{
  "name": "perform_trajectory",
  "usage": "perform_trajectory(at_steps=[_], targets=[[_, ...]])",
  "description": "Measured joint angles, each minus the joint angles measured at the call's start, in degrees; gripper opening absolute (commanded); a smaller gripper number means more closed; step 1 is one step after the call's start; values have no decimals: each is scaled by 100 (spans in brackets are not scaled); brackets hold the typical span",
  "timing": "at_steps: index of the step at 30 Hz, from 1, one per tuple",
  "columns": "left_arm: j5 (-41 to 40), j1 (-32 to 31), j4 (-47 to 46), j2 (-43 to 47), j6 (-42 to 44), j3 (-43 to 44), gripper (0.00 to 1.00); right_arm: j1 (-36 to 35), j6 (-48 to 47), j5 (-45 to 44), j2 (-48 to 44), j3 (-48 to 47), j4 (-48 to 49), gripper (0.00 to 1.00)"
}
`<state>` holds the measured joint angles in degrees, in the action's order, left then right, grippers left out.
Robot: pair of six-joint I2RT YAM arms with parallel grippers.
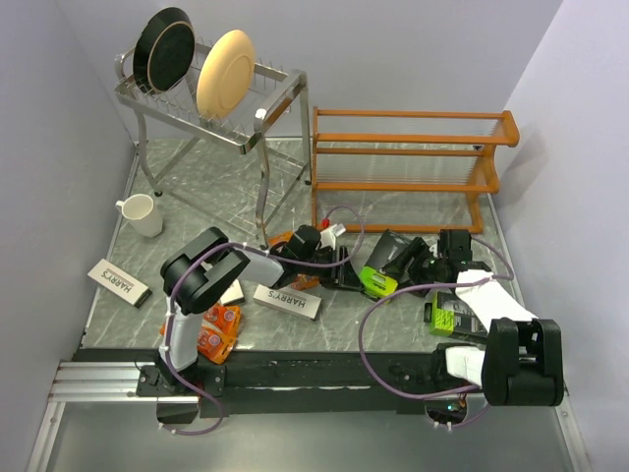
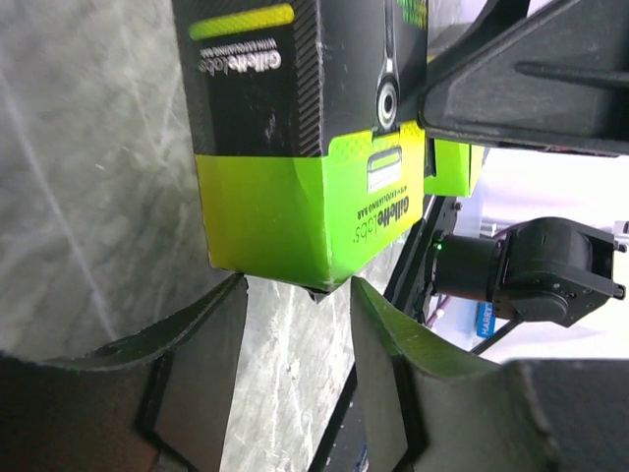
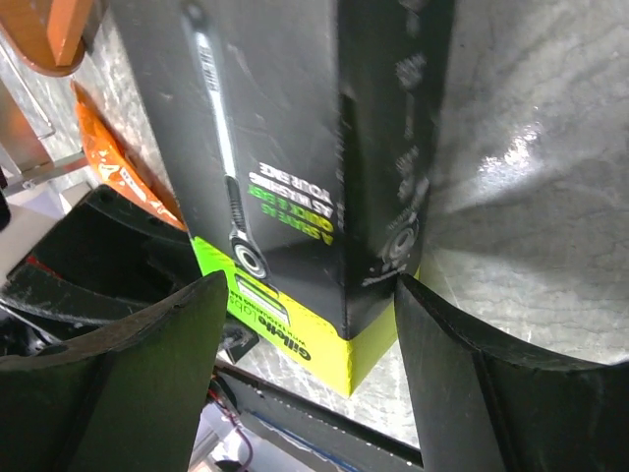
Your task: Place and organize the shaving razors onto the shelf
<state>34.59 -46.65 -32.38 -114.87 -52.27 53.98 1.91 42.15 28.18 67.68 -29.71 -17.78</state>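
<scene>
Now the right claw [image 3: 310,295] clamps a black-and-lime Gillette Labs razor pack [image 3: 295,147] by its sides, near the middle of the desk [image 1: 413,208], in front of the wooden shelf [image 1: 403,157]. The left claw [image 2: 295,300] gapes apart, its tips just short of the pack's lime end.

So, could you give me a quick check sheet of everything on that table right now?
Surface: grey marbled table, no spills seen.
Job's things: wooden shelf bare; two Harry's boxes, orange packs and two black-and-lime Gillette packs off it.
Clutter: white mug; silver dish rack with black plate and cream plate.
Grippers: left tool open, just short of one Gillette pack; right tool's fingers flank a pack, grip unclear.
Cables: purple cables loop over the table.
Surroundings: plain walls.
</scene>
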Motion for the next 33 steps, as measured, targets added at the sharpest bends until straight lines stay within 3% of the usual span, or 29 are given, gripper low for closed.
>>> perform_trajectory(at_steps=[16,19,25,29,33], targets=[[7,-146,-385,-133,-422,-48,39,39,177,81,308,42,184,72],[52,-160,-470,-330,-474,15,33,39,195,83,308,85,212,72],[157,-243,-721,-616,-610,157,2,39,219,79,372,116,376,73],[136,-245,-809,-693,-656,205,1,61,190,122,531,118,553,71],[-28,-295,-844,-693,-540,175,1,74,127,190,688,116,726,59]])
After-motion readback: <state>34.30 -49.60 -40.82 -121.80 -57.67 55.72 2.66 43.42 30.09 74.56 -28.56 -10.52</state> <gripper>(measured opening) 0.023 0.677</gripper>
